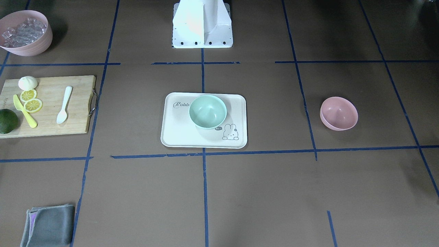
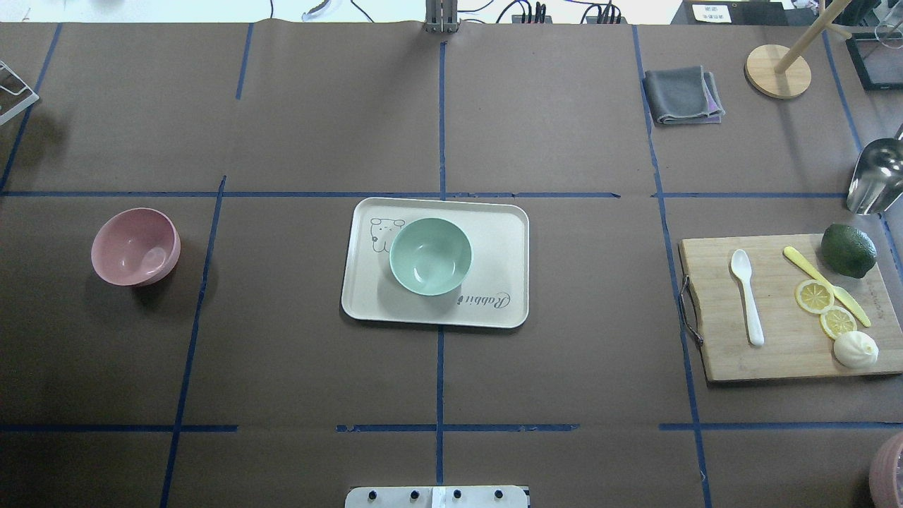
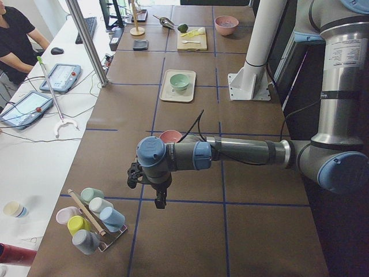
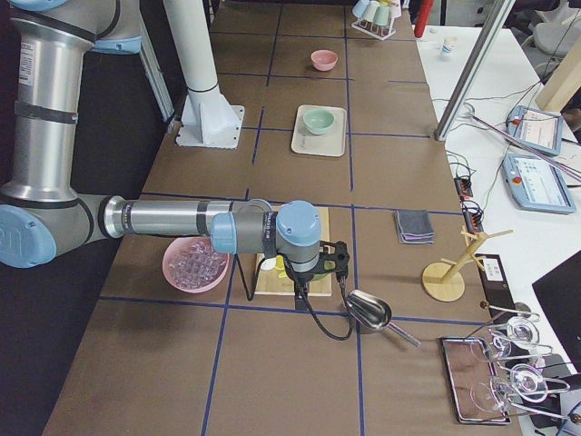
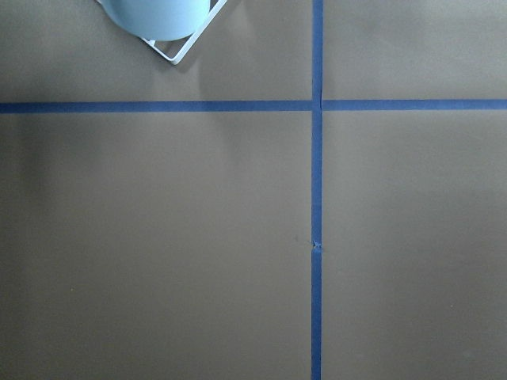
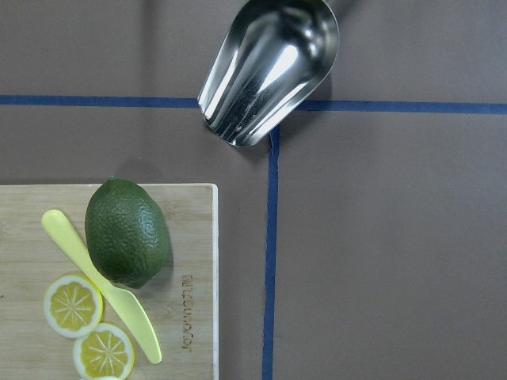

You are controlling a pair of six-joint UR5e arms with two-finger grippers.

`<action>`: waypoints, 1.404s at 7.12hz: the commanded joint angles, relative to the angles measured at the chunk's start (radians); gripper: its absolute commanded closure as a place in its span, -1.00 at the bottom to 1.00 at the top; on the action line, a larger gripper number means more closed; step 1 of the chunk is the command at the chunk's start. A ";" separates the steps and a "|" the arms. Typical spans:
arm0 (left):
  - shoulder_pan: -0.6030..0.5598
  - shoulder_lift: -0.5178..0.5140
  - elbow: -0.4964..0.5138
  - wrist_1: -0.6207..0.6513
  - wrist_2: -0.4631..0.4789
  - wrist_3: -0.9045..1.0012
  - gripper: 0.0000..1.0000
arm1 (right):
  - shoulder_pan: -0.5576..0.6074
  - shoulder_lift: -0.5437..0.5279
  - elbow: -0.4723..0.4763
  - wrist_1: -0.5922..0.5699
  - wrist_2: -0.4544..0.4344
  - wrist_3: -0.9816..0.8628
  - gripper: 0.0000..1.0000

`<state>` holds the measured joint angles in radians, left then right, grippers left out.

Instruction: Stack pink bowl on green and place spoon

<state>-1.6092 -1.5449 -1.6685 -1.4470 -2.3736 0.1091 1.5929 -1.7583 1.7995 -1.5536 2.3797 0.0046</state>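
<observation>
While the left hand (image 3: 157, 199) and right hand (image 4: 303, 286) hang over the table (image 2: 282, 367), they are both open. The green bowl (image 2: 430, 256) sits on the tray (image 2: 504, 233). The pink bowl (image 2: 135, 246) stands well apart. The spoon (image 2: 746, 296) lies on the board (image 2: 726, 360).

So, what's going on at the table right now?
Nothing is being handled yet. The pink bowl sits alone on the table, the green bowl is on the tray, and the spoon lies on the cutting board. The left hand hangs near a cup rack; the right hand hangs near the board's edge.
</observation>
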 commanded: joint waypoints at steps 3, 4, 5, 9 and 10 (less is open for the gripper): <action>0.029 -0.036 -0.037 -0.055 -0.027 -0.011 -1.00 | -0.001 -0.001 0.001 0.000 0.012 0.003 -0.99; 0.110 -0.040 -0.052 -0.055 -0.114 -0.041 -1.00 | -0.001 -0.001 0.003 0.001 0.010 0.003 -0.99; 0.230 -0.040 -0.082 -0.103 -0.095 -0.216 -1.00 | -0.001 -0.004 -0.002 0.001 0.007 0.002 -0.99; 0.438 -0.030 0.014 -0.582 0.049 -0.840 -0.99 | 0.001 0.020 0.030 0.001 -0.001 0.000 -0.99; 0.475 -0.044 0.062 -0.649 0.068 -0.909 -0.99 | -0.001 0.014 0.029 0.001 -0.001 -0.003 -0.99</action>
<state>-1.1818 -1.5786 -1.6606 -1.9995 -2.3358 -0.7027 1.5928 -1.7459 1.8205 -1.5520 2.3803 0.0033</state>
